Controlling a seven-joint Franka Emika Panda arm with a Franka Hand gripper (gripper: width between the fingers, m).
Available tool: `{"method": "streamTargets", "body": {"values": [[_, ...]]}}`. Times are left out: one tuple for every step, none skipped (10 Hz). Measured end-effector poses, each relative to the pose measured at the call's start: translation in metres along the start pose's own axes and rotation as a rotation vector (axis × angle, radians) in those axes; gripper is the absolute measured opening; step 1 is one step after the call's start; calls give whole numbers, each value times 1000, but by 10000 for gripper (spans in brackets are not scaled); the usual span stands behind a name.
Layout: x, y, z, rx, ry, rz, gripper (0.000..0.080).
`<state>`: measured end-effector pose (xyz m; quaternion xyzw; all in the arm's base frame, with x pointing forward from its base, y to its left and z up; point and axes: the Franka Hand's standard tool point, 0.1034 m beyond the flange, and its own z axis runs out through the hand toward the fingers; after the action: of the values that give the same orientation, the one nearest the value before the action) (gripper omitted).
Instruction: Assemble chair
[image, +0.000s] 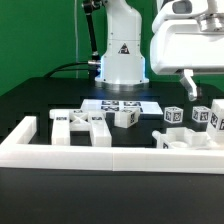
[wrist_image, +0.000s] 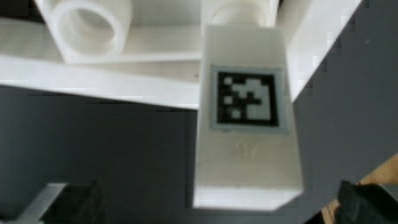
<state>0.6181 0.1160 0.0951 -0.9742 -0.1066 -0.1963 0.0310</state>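
Observation:
The chair lies in loose white tagged parts on the black table. A flat frame-like part (image: 80, 125) and a small block (image: 125, 117) lie in the middle. Several tagged blocks (image: 198, 117) stand at the exterior view's right. My gripper (image: 205, 90) hangs above those right-hand parts. In the wrist view a long white bar with a square tag (wrist_image: 246, 100) stands upright below, its near end between my dark fingertips (wrist_image: 50, 205). My gripper (wrist_image: 214, 212) is open and touches nothing. A white part with a round hole (wrist_image: 89, 30) lies beside the bar.
The long white border frame (image: 110, 152) runs along the front and up the left side. The marker board (image: 125, 103) lies flat before the robot base (image: 122, 60). A green wall stands behind.

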Motion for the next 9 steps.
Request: {"method": "streamTargets", "body": {"values": [[4, -1, 2, 12, -63, -1, 649], [4, 1, 4, 21, -127, 6, 649], [1, 0, 6, 36, -228, 22, 649], [3, -1, 7, 46, -302, 38, 649], [2, -1, 9, 58, -369, 39, 649], [0, 0, 9, 67, -442, 51, 649], [0, -3, 9, 78, -508, 57, 649], [5, -3, 12, 79, -501, 55, 649], [5, -1, 12, 79, -502, 57, 649]]}}
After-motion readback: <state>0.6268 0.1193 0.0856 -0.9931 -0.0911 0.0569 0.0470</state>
